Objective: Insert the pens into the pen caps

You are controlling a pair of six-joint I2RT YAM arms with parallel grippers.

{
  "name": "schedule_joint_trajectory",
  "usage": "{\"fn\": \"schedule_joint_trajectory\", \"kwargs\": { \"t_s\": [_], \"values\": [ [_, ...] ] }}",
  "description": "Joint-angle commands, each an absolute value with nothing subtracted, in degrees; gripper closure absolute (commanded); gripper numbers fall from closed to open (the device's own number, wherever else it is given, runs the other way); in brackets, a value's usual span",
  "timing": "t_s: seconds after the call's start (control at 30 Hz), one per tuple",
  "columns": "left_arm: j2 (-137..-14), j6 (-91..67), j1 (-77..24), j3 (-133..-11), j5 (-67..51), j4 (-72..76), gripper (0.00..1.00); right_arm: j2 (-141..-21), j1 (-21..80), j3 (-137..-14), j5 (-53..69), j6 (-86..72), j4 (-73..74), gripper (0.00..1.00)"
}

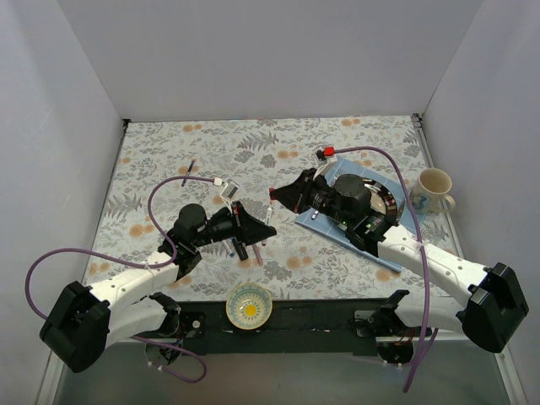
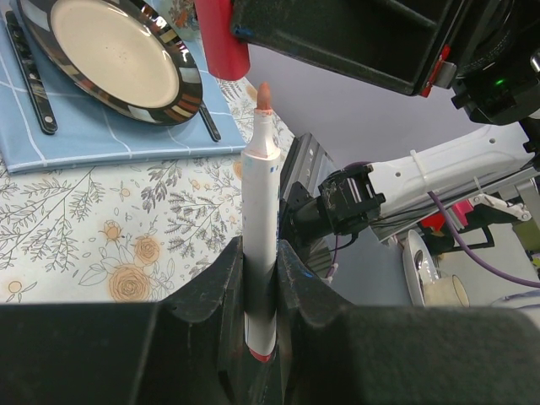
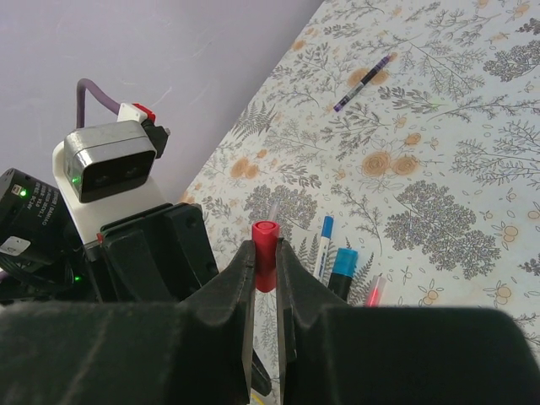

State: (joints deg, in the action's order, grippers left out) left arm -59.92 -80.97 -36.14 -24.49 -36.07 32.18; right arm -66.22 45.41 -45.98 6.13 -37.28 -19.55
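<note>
Left gripper (image 2: 260, 268) is clamping white pen (image 2: 260, 190) low on the barrel, leaving the tip free, just beside red cap (image 2: 221, 40), not yet inside. Right gripper (image 3: 266, 277) is pinching that cap, mouth exposed for entry. Spare pens (image 3: 325, 240) are lying below the cap; plate (image 2: 110, 59) sitting well clear.

Red cap (image 2: 221, 38) cut by top edge; white pen (image 2: 260, 194) base visible between fingers (image 2: 207, 291).
</note>
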Motion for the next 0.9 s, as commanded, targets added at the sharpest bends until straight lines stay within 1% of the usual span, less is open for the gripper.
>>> {"fn": "schedule_joint_trajectory", "kwargs": {
  "t_s": [0.0, 0.63, 0.87],
  "values": [
    [-59.7, -80.3, -36.5, -26.0, -36.6, 33.7, 1.0, -65.1, 45.5, -48.6, 5.2, -36.2, -21.9, 0.99],
    [-60.7, -80.1, -36.7, -26.3, -35.8, 33.7, 1.0, -64.9, 45.6, -47.8, 6.5, -37.5, -23.5, 0.99],
    [-61.5, -79.1, -36.7, -28.1, -35.0, 33.0, 1.0, -64.3, 45.7, -47.2, 7.1, -38.0, -23.8, 0.99]
  ]
}}
